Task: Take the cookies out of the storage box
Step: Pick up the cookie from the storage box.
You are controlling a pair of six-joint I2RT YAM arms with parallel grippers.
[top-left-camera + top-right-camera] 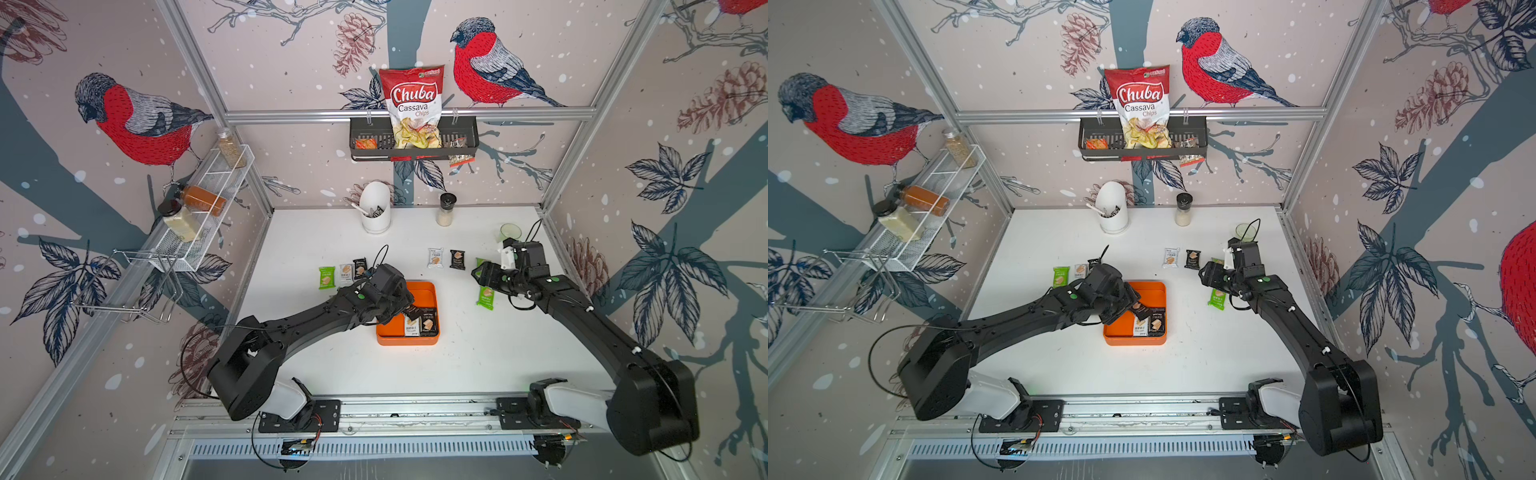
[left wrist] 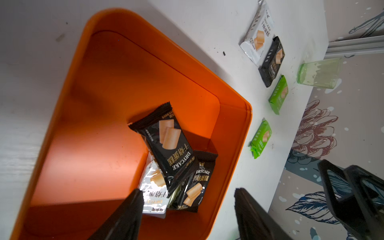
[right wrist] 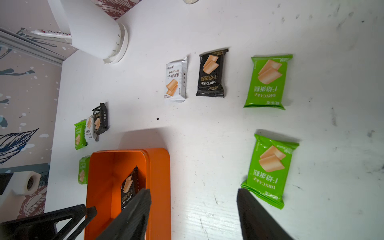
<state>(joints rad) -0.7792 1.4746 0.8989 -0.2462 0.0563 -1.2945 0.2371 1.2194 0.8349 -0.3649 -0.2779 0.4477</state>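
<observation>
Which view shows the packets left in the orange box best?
The left wrist view: the packets lie close up, a black one over a white one and another black one, in a corner of the orange box. Both top views show them small. The right wrist view shows only one black packet.

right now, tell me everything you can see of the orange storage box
The storage box is a shallow square tray of glossy orange plastic with rounded corners and low walls. It sits flat on the white table, near its middle. Most of its floor is bare. At least three cookies, two black and one white, lie piled in one corner. The left gripper hangs open over that pile; whether it touches anything is unclear.
</observation>
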